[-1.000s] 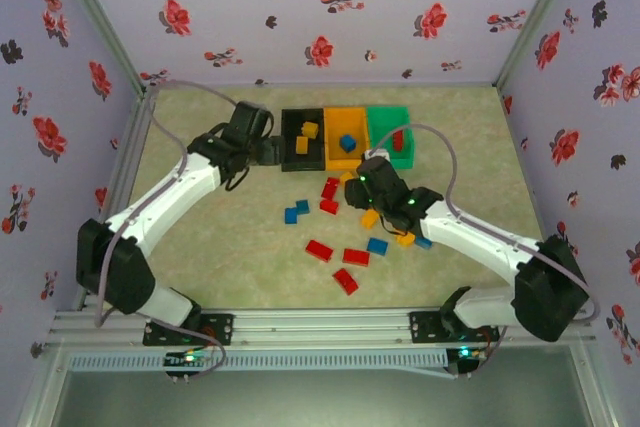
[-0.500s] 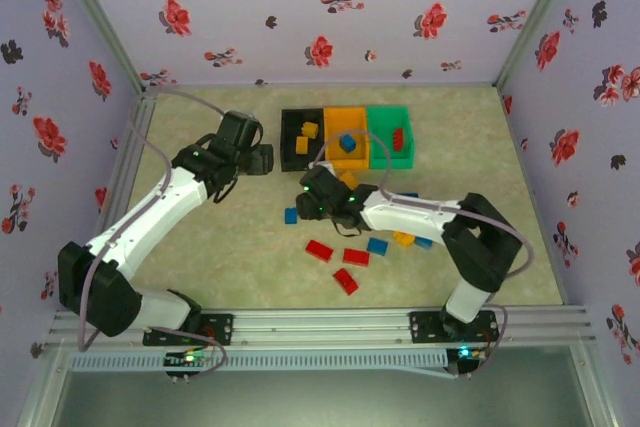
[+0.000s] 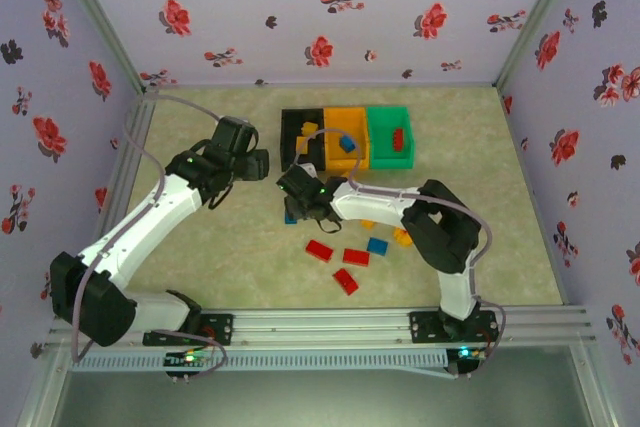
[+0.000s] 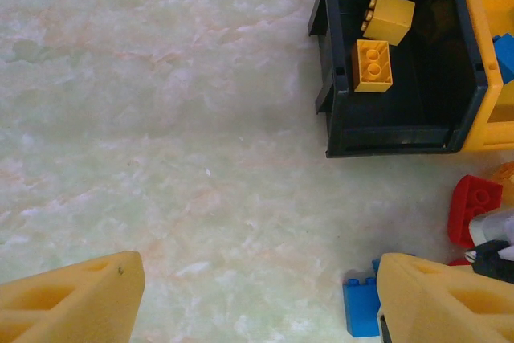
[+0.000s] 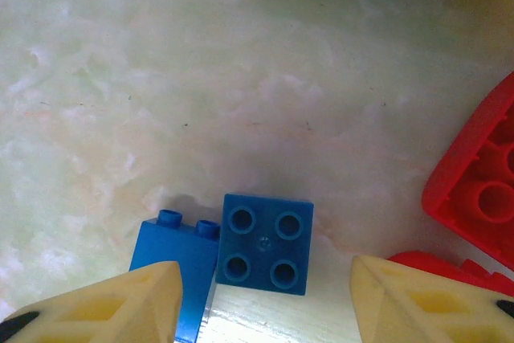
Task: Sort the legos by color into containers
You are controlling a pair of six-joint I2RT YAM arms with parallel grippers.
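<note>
Inside the flowered walls, over the marbled bench (image 3: 500,197), my left end effector (image 4: 261,295) hangs with its jaws wide apart and nothing between them, the black bin (image 4: 385,140) and its two yellow bricks (image 4: 372,64) ahead and to its right. My right end effector (image 5: 265,279) is spread too, clamped on nothing, low over a square blue lego (image 5: 265,242) that lies between its fingers, butted against a second blue lego (image 5: 173,251) by the left finger. I judge that closing here could pinch both or flick one away, and the right finger may shove the red lego (image 5: 474,182) just beyond it.
</note>
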